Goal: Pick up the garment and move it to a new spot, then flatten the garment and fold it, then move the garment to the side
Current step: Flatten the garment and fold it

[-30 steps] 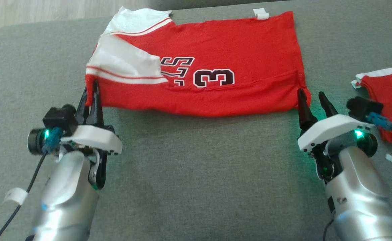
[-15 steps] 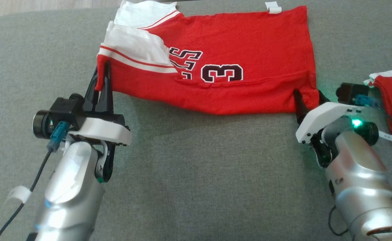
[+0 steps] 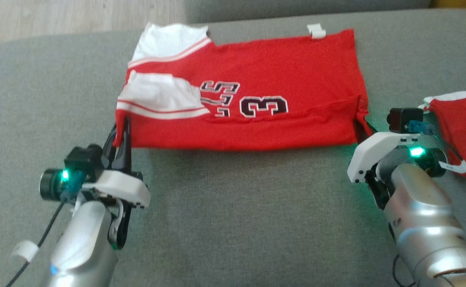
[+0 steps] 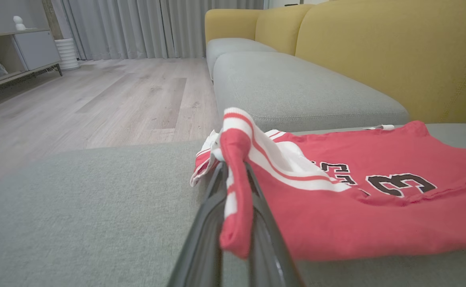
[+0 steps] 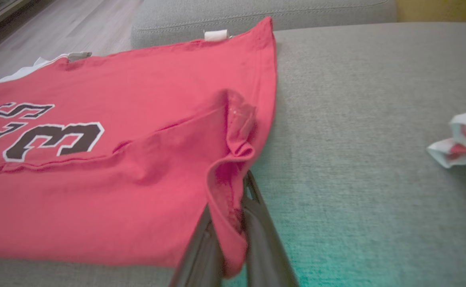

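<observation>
While the garment [image 3: 277, 71] lies spread flat toward the far edge of the sofa cushion [image 3: 233, 207], its near corners pinched shut in the left claw [image 3: 121, 126] and the right claw [image 5: 235, 207], folding is judged underway, and the move aside is left undone.

The head camera looks forward and down on the whole red jersey [image 3: 280, 63] from above its near edge. The left wrist camera sits low and close at the jersey's near left corner, facing across it toward a yellow sofa back [image 4: 396, 52]; the right wrist camera, close at the near right corner, looks down over it. All three share the jersey's black numeral 3 [image 3: 263, 107].
</observation>
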Controlling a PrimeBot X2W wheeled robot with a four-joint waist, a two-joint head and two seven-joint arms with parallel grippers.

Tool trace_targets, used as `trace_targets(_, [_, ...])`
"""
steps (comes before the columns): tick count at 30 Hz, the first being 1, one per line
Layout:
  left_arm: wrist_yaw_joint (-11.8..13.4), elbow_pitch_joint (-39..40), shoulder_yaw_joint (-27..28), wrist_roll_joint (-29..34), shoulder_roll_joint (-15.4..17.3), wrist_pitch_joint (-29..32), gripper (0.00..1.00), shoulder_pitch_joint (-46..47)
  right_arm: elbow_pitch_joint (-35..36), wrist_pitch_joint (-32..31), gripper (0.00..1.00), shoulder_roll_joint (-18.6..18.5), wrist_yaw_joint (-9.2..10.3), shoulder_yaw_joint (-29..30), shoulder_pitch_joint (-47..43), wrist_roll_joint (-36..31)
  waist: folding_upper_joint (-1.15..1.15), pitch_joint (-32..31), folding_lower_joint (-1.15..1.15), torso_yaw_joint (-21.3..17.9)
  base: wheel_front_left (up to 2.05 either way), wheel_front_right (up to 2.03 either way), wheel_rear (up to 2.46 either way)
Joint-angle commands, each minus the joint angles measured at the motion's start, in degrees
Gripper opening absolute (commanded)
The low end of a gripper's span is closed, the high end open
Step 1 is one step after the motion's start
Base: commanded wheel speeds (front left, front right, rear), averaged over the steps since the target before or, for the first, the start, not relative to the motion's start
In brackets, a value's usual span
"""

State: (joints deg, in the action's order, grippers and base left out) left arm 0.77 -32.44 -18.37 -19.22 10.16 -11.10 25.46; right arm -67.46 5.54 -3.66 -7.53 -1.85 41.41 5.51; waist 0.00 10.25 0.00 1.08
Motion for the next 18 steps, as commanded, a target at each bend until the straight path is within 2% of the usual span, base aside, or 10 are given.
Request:
trace_targets(1, [0.1,1.3,1.9,-0.4,2.0,-0.1,0.0,0.5,1.1,0.7,0.0,0.7,0.04,-0.6,-0.5,-0.7,0.0,-1.7,0.0,-0.2,0.0,0.0,0.0])
trace_targets(10, [0.0,0.2,0.8,-1.5,2.4,1.2,0.0,-6.8,2.6,-1.3,0.0,0.4,0.04,-0.2,-6.1,1.8,0.0,-8.9,0.0,-1.0,0.0,0.0,0.0])
trace_targets(18, [0.6,3.1,-0.2,-2.5,3.3,3.8,0.0,-14.4,9.7,-5.8,0.0,0.0,0.04,-1.4,-15.2,6.3,0.0,-12.3,0.0,-1.6,0.0,0.0,0.0])
